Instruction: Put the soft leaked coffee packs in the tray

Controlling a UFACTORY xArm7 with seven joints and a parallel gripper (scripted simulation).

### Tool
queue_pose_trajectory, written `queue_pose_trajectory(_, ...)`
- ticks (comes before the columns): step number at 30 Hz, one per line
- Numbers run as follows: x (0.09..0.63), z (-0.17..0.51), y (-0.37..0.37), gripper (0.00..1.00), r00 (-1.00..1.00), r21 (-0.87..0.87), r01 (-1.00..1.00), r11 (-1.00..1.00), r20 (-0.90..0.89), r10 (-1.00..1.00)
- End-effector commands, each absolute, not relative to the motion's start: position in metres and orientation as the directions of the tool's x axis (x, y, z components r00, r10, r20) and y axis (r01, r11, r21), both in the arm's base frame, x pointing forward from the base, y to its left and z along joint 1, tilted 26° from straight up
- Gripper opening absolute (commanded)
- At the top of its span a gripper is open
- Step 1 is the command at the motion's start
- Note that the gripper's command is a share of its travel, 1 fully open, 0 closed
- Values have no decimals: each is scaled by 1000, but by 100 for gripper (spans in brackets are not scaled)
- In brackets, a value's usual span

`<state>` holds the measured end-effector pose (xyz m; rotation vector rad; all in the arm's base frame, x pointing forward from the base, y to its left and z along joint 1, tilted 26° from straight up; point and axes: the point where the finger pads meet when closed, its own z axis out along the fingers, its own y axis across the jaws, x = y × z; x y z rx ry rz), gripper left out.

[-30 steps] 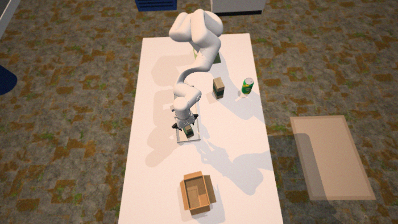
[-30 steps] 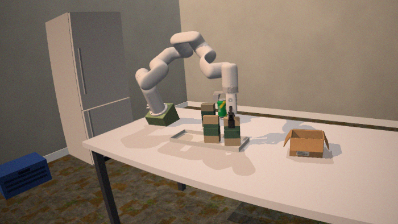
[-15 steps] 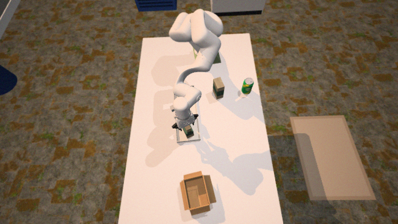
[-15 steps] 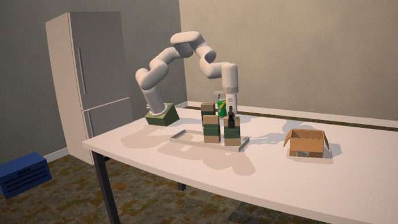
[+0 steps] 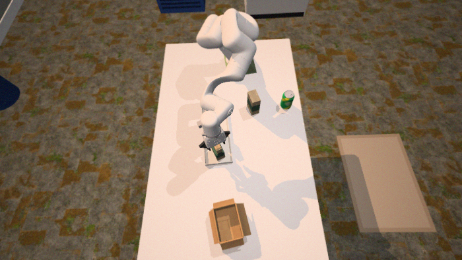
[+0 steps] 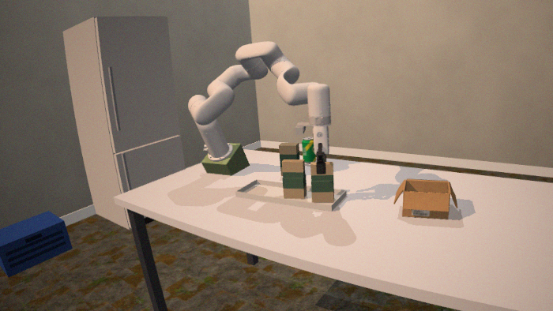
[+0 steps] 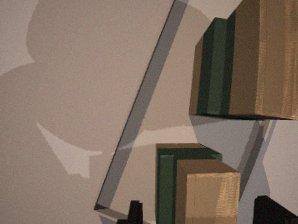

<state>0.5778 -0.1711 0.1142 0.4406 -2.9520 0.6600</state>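
Note:
Two brown-and-green coffee packs stand upright inside the shallow grey tray (image 6: 290, 193). One pack (image 6: 294, 178) is near the tray's middle. The other (image 6: 322, 181) is at its near end, and it also shows in the overhead view (image 5: 218, 151). My gripper (image 6: 321, 159) is open, with a finger on either side of that end pack's top and not gripping it. In the wrist view the fingers flank this pack (image 7: 200, 203), with the other tray pack (image 7: 246, 52) beyond. A third pack (image 5: 253, 101) stands on the table outside the tray.
A green can (image 5: 287, 99) stands right of the third pack. An open cardboard box (image 5: 229, 224) sits near the table's front end. The arm's green base (image 6: 226, 159) is at the far end. A fridge (image 6: 122, 103) stands beyond the table.

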Motion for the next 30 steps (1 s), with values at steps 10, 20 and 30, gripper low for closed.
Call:
queue_pose_trajectory(10,581,180,-141,84,-955,-409,-297,863,136,-264)
queue_pose_trajectory(20,581,180,-141,84,-955,-409,-297,863,136,-264)
queue_pose_trajectory(30,581,180,-141,84,-955,-409,-297,863,136,-264)
